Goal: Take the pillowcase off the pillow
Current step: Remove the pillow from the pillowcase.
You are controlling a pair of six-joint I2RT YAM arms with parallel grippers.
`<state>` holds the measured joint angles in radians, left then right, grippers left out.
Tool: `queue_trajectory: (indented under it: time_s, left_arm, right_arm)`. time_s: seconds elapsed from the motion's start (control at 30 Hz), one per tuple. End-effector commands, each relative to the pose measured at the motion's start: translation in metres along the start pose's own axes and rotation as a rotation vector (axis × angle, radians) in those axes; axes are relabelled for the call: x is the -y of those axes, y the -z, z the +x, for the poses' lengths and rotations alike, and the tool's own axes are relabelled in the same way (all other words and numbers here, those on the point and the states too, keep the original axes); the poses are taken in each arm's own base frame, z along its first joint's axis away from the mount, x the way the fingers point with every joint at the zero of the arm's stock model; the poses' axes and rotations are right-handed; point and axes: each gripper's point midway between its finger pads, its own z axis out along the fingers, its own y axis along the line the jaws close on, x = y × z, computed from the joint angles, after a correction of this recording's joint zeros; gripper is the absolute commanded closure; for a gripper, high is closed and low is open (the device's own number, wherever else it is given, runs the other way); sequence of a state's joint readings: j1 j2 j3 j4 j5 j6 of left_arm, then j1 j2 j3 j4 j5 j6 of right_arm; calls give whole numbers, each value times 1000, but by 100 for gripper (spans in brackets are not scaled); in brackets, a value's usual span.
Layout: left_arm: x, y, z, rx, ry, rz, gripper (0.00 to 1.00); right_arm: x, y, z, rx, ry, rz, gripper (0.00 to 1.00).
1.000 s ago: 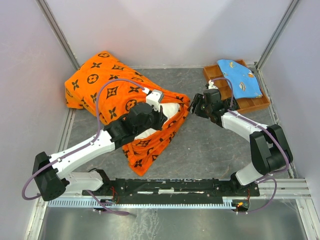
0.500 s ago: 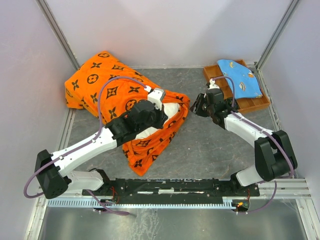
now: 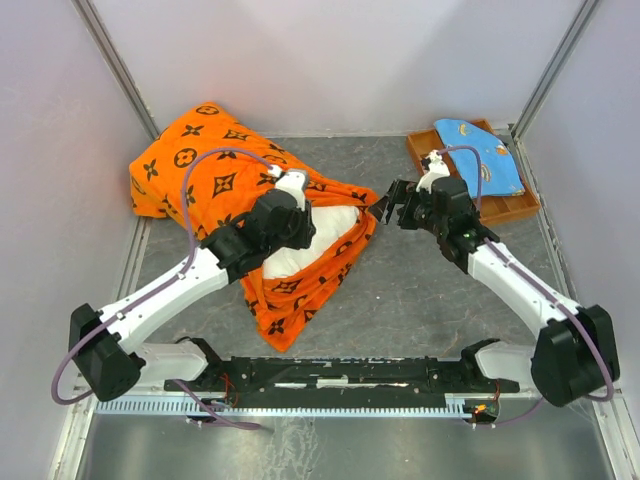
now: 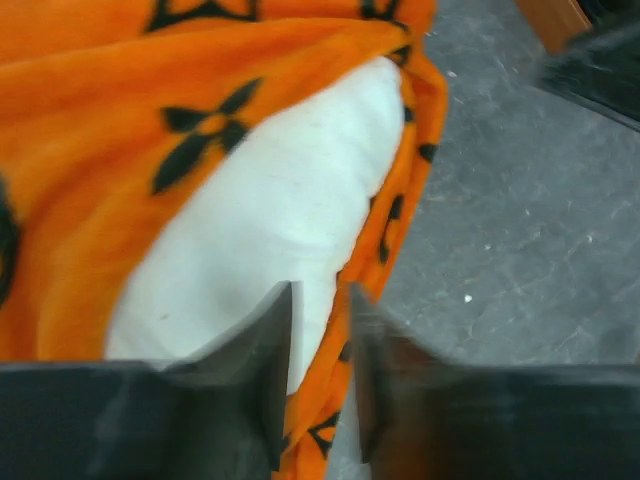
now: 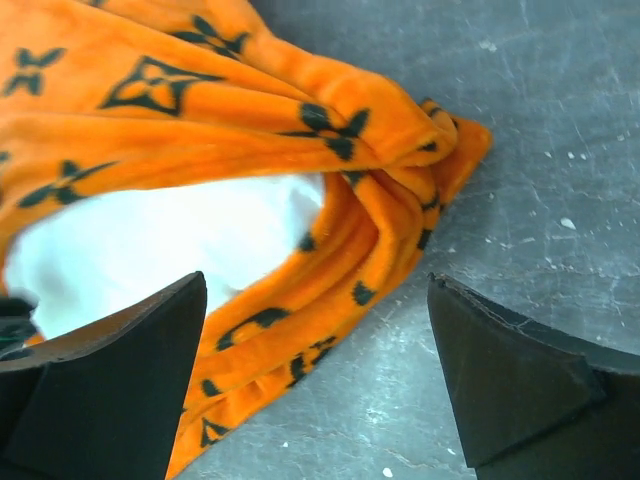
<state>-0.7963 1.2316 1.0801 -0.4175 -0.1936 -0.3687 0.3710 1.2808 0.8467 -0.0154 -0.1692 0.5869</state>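
Note:
The orange pillowcase with black motifs lies at the back left, its open end facing right. The white pillow bulges out of that opening. My left gripper hovers over the pillow's exposed end, shut, with nothing held. In the left wrist view its narrow slit shows pillow and the pillowcase's hem lying beneath. My right gripper is wide open just right of the bunched corner of the opening. In the right wrist view the pillowcase's folded hem and pillow lie between and beyond its fingertips.
A wooden tray stands at the back right, with a light-blue patterned cloth draped over it. White walls close in the back and both sides. Bare grey tabletop lies in front of the pillow.
My left arm has drawn back up and left, uncovering more white pillow. The right gripper has opened wide and risen.

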Motion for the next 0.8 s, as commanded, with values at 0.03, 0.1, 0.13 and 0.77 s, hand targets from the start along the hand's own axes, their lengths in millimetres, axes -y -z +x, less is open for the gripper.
queue_trajectory:
  time_s: [0.03,0.1,0.13,0.77]
  left_arm:
    - [-30,22,-29,138,136,-122,95]
    - [-16,29,-37,179,133,-3,97]
    - [-6,37,-43,201,142,79,97]
    - [25,51,-34,122,227,183,1]
  right_arm:
    - [-42,28,-33,111,54,-172,1]
    - [-57,33,-33,106,68,-252,1]
    - [-66,37,-34,102,76,-302,1]
    - [-50,35,-25,72,51,-64,1]
